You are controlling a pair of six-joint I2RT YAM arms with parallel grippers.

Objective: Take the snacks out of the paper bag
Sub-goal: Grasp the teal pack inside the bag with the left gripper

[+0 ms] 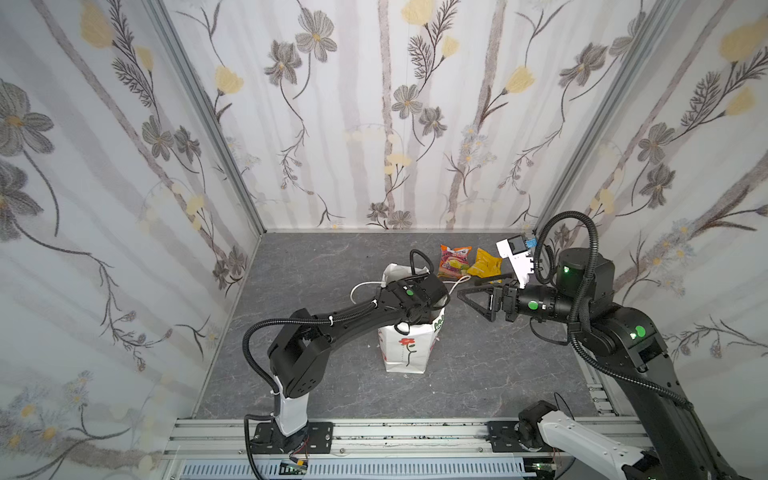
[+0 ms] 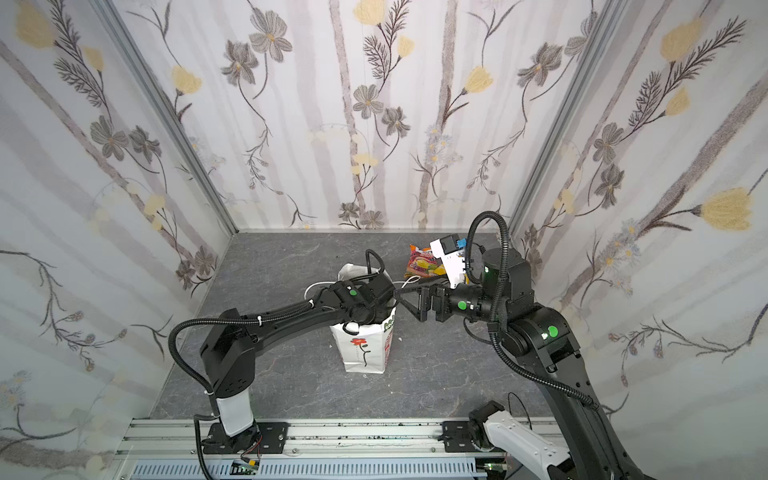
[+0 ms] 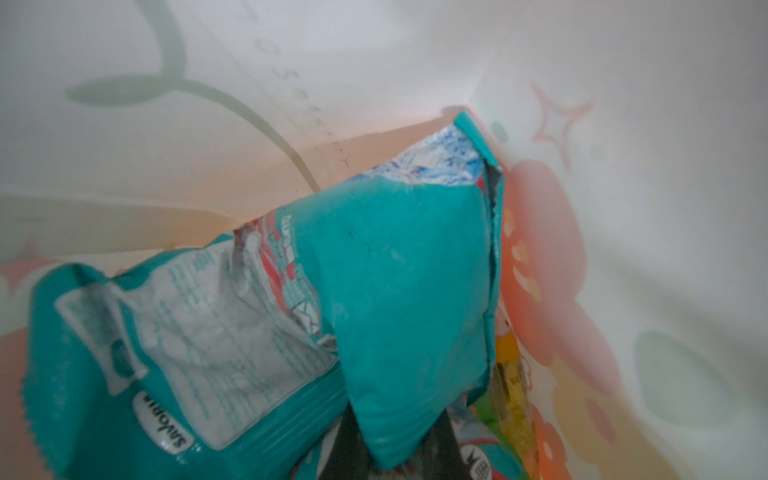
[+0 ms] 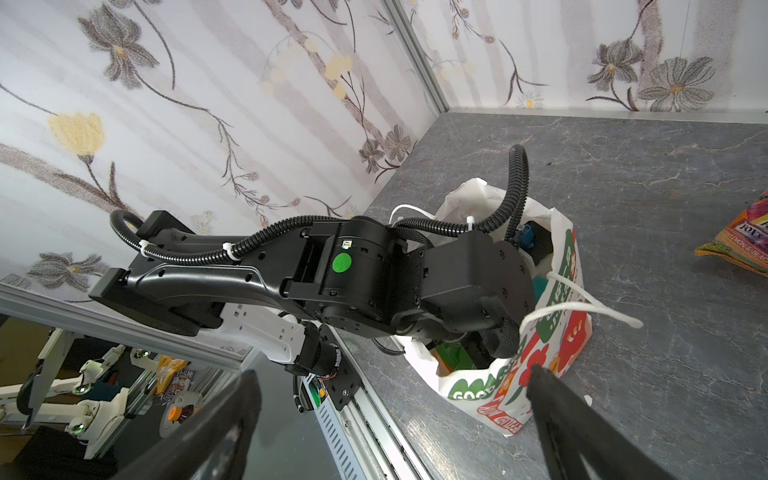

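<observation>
Left gripper (image 3: 401,453), down in the upright paper bag (image 1: 405,353), pinches the teal packet (image 3: 407,291) by a corner; slick foil could slip free or tip the bag, right gripper (image 1: 467,287) wide open beside it.

White bag (image 1: 392,355) with red flower, green-red side print; teal packet (image 3: 407,291), orange-pink packet (image 1: 454,261), yellow packet (image 1: 484,264); grey veined bench (image 1: 332,266); walls (image 1: 374,104) with grey-yellow florals.

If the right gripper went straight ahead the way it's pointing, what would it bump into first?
Most likely the tall white paper carrier bag, near its rim, though depth is hard to judge.
</observation>
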